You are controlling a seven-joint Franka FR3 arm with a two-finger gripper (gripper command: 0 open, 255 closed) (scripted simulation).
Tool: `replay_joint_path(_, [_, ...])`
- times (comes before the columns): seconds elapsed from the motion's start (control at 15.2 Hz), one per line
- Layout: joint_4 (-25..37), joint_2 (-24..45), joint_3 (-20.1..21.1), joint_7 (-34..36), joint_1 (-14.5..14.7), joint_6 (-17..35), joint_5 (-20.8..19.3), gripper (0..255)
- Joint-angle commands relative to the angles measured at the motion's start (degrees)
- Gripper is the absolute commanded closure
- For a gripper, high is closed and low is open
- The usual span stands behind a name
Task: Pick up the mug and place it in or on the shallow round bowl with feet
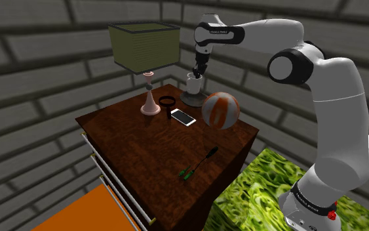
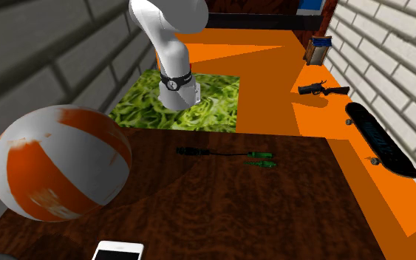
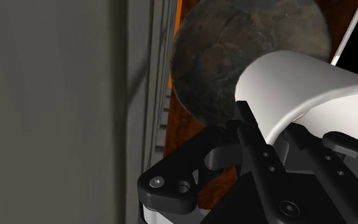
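Hand [image 1: 198, 71] clamped shut on wall of white mug [image 1: 193, 84], near rim. Mug hangs straight below hand, directly over dark footed bowl [image 1: 191, 100]; touching yet or not, can't tell. Prob. final lowering: hold mug upright, centre over bowl, ease down slow, release only once seated. Mind ball [image 1: 220, 109] just beside hand & lamp [image 1: 149, 98] near other side.
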Motion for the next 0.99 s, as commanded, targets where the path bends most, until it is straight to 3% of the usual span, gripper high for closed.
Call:
replay_joint_path(0.0, [-1.9, -0.2, 0.0, -0.2, 0.0, 1.8, 0.0, 255])
replay_joint_path(0.4, [-6.4, 0.2, 0.0, -0.4, 0.0, 6.6, 0.1, 255])
replay_joint_path(0.92, [-6.4, 0.2, 0.0, -0.4, 0.0, 6.6, 0.1, 255])
